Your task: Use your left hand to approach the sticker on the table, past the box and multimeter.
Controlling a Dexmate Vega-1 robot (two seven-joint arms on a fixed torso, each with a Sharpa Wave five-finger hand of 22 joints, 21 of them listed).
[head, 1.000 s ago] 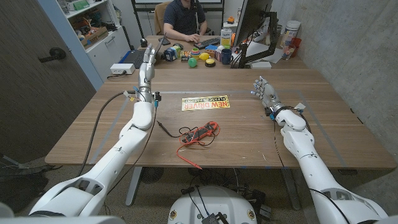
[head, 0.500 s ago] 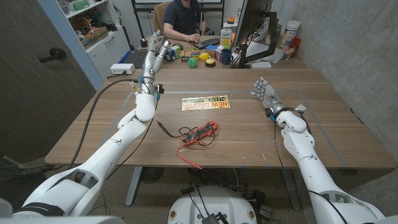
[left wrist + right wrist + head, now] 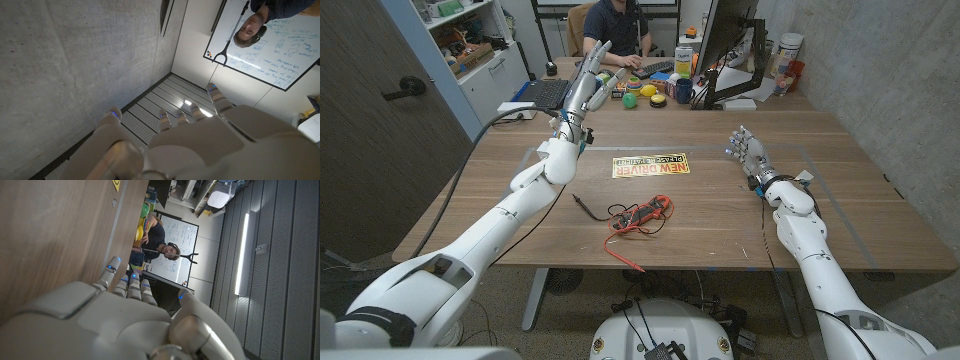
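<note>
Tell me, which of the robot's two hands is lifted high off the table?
The left hand: it is raised with fingers pointing up, beyond the yellow sticker. The right hand sits low, close to the table.

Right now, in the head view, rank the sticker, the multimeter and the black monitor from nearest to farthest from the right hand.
1. Sticker, toward the robot's left of the right hand, mid-table.
2. Multimeter, nearer the robot, front middle; close to the sticker's distance.
3. Black monitor, behind the table on the far desk.
</note>
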